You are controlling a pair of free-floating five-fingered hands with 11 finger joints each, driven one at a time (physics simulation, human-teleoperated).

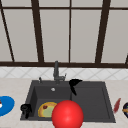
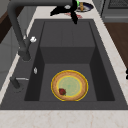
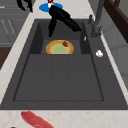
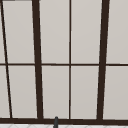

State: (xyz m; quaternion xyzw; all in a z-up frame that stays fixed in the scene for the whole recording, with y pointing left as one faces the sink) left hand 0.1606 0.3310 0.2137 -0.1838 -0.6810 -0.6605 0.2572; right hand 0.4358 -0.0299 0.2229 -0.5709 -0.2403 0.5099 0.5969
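Over the back of the sink [image 1: 108, 100], just right of the faucet [image 1: 56, 71]: my right hand [image 1: 73, 83] hangs in the air, fingers apart and straight, holding nothing. In the right side view the fingers reach toward the faucet's base and the thumb points down into the basin; I judge them near the faucet but not touching it. A yellow-rimmed plate [image 1: 47, 110] lies flat on the floor of the left basin, well below and to the left of the hand, with a small dark-red morsel [image 3: 65, 44] near its rim on the faucet side. My left hand [image 1: 25, 109] is idle at the sink's front left corner, beside a blue plate [image 1: 5, 105] on the desk [image 1: 15, 85]. Note to self: any approach to the faucet should come in level from the right with the fingers kept straight, the thumb clear of the basin wall. A descent toward the plate wants a shift left and toward the sink's front first.
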